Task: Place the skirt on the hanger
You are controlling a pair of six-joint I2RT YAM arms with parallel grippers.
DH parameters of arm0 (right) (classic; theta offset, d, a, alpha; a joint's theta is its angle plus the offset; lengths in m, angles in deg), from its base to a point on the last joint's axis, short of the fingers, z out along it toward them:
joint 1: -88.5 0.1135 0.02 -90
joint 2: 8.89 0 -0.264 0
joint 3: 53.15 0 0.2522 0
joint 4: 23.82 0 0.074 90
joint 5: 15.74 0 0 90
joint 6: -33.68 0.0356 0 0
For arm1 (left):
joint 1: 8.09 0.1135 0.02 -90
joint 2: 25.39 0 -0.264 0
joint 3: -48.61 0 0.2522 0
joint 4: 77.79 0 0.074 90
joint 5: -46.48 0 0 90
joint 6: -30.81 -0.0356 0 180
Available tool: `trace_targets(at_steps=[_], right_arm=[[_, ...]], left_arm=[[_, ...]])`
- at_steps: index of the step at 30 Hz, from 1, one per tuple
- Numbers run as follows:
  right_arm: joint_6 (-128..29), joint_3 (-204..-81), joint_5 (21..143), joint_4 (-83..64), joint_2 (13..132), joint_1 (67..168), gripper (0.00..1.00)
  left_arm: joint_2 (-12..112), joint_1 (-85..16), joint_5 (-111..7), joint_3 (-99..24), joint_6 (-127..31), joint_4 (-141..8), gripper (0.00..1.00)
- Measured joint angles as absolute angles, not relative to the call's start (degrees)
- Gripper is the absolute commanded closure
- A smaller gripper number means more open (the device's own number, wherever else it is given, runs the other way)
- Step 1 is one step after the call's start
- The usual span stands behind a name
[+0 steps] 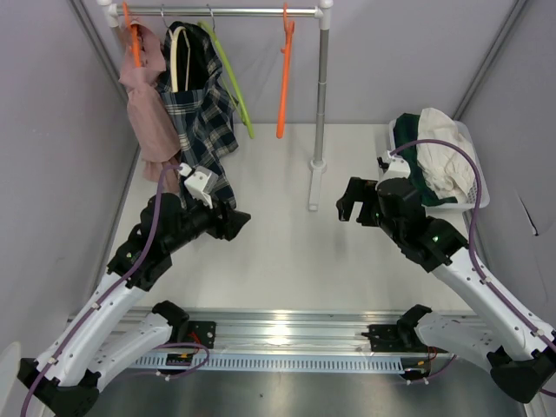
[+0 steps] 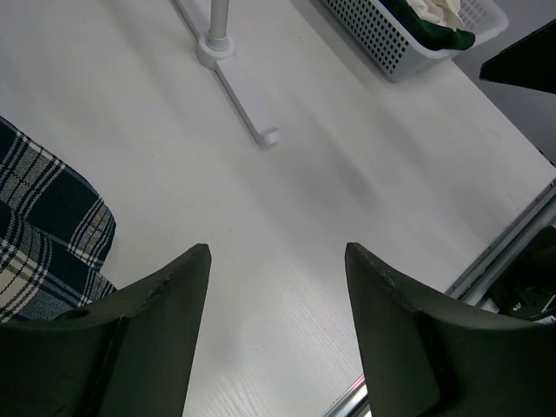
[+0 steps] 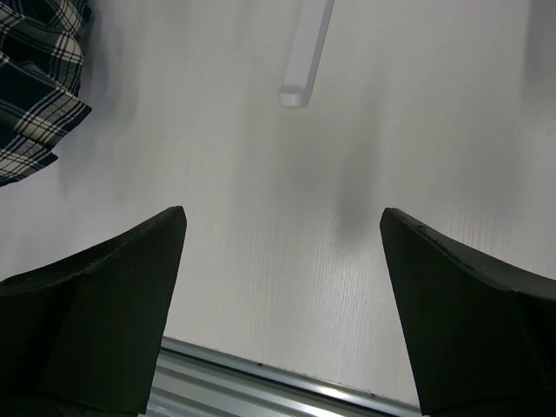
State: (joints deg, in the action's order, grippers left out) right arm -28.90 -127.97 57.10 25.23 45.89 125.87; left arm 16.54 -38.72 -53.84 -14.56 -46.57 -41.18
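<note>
A dark plaid skirt [image 1: 204,113] hangs on a cream hanger [image 1: 176,52] from the rail [image 1: 243,11] at the back left, its hem reaching the table. Its hem shows at the left of the left wrist view [image 2: 43,234] and at the top left of the right wrist view [image 3: 39,78]. My left gripper [image 1: 236,223] is open and empty, just right of the skirt's hem above the table. My right gripper [image 1: 347,207] is open and empty, near the rack's foot [image 1: 314,187].
A pink garment [image 1: 148,95] hangs on an orange hanger [image 1: 132,39] left of the skirt. A green hanger [image 1: 230,74] and another orange hanger [image 1: 284,74] hang empty. A white basket [image 1: 473,187] with clothes stands at the right. The rack's post [image 1: 322,87] stands mid-table.
</note>
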Motion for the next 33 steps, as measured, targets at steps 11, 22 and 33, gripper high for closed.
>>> trace_targets(at_steps=[11,22,33], right_arm=[[-30.14,-143.44,71.02,26.04,63.20,104.53,0.00],[-24.48,-168.71,70.47,25.65,92.56,76.64,0.02],[-26.36,-175.92,62.87,20.43,112.27,74.63,0.01]], left_arm=[[15.93,-38.75,-55.29,-14.56,-46.74,-40.81,0.31],[15.78,-38.75,-60.31,-12.61,-45.37,-43.08,0.31],[16.89,-38.75,-62.83,-12.59,-44.25,-45.55,0.31]])
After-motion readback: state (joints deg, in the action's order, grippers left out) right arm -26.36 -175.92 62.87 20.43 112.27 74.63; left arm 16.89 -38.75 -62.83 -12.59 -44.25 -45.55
